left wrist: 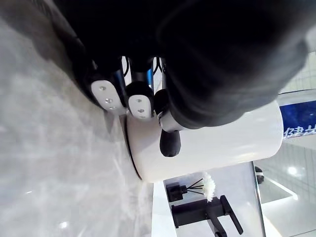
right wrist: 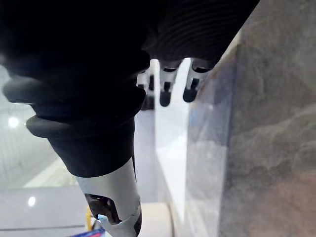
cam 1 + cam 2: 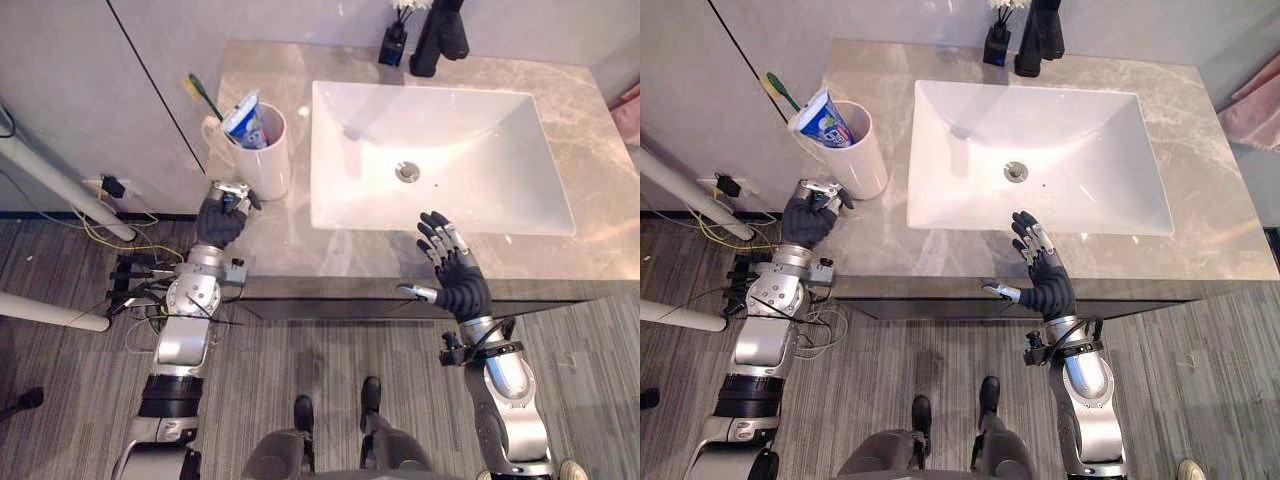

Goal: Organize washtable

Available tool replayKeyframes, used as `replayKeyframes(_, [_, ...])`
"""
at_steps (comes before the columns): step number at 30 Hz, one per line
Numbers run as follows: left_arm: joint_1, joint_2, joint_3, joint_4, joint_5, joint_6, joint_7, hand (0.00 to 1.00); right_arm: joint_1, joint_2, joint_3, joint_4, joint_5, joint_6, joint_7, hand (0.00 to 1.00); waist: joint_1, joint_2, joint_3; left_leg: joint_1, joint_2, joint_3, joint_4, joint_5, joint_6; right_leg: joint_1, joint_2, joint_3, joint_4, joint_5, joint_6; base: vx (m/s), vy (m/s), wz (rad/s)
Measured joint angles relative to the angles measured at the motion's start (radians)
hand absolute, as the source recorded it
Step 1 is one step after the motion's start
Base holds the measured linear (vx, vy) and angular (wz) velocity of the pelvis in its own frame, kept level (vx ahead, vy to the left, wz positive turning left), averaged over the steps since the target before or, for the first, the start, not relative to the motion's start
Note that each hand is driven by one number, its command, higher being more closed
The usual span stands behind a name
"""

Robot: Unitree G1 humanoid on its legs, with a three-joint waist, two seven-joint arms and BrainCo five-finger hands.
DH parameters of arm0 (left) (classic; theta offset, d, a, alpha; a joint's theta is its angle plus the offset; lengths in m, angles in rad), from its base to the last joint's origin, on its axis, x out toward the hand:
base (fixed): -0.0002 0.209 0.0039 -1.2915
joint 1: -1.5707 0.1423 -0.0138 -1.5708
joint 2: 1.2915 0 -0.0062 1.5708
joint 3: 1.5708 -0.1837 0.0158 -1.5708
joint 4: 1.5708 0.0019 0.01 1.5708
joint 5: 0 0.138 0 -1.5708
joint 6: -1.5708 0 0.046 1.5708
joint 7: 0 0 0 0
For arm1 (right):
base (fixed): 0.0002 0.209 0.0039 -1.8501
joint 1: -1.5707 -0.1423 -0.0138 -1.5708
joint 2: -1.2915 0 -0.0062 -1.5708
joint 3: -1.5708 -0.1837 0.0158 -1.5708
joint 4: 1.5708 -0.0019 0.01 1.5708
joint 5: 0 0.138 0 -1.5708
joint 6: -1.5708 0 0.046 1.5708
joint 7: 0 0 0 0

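A white cup (image 3: 262, 155) stands at the left end of the grey stone countertop (image 3: 585, 235). It holds a blue and white toothpaste tube (image 3: 243, 120) and a green toothbrush (image 3: 203, 95) that leans out to the left. My left hand (image 3: 220, 218) is at the counter's front left, just below the cup. In the left wrist view its fingers (image 1: 140, 103) are curled, their tips close to the cup's base (image 1: 212, 143), and nothing is held. My right hand (image 3: 455, 270) hovers over the counter's front edge before the sink, fingers straight and spread.
A white rectangular sink (image 3: 450, 120) takes up the middle of the counter. A black faucet (image 3: 440, 35) and a small black vase with white flowers (image 3: 393, 42) stand behind it. A pink cloth (image 3: 630, 100) shows at the far right. White pipes (image 3: 50, 180) run along the floor on the left.
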Motion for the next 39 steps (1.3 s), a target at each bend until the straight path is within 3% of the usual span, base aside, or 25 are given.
replayKeyframes(14, [-0.141,0.024,0.066,0.111,-0.005,0.03,0.085,1.0,0.011,0.0,0.0,-0.021,0.002,0.006,-0.016,0.0,-0.02,-0.007,0.023,-0.022,0.004,0.027,0.015,0.0,0.0,-0.025,0.004,0.026,0.0,0.019,-0.004,-0.01,-0.006,-0.05])
replayKeyframes(31, [-0.331,0.062,0.049,0.296,-0.02,0.053,0.149,1.0,0.04,0.0,0.008,-0.032,0.013,-0.007,-0.021,0.0,-0.024,-0.023,0.033,-0.019,0.001,0.015,0.015,0.001,0.002,-0.02,0.003,0.019,0.0,0.026,-0.006,0.0,-0.004,0.01])
replayKeyframes(35, [-0.314,0.059,0.045,0.272,-0.03,0.061,0.146,1.0,0.046,0.0,0.011,-0.032,0.023,-0.007,-0.021,0.0,-0.027,-0.022,0.033,-0.016,0.001,0.003,0.015,0.002,0.002,-0.013,0.003,0.007,0.0,0.026,-0.006,0.02,-0.013,0.06])
replayKeyframes(39, [-0.139,0.007,0.025,0.074,-0.04,0.059,0.113,1.0,0.049,0.001,0.011,-0.03,0.03,-0.002,-0.021,0.0,-0.025,-0.014,0.035,0.004,0.001,-0.006,0.01,0.002,0.002,0.007,0.003,-0.005,0.0,0.025,-0.006,0.03,-0.01,0.05])
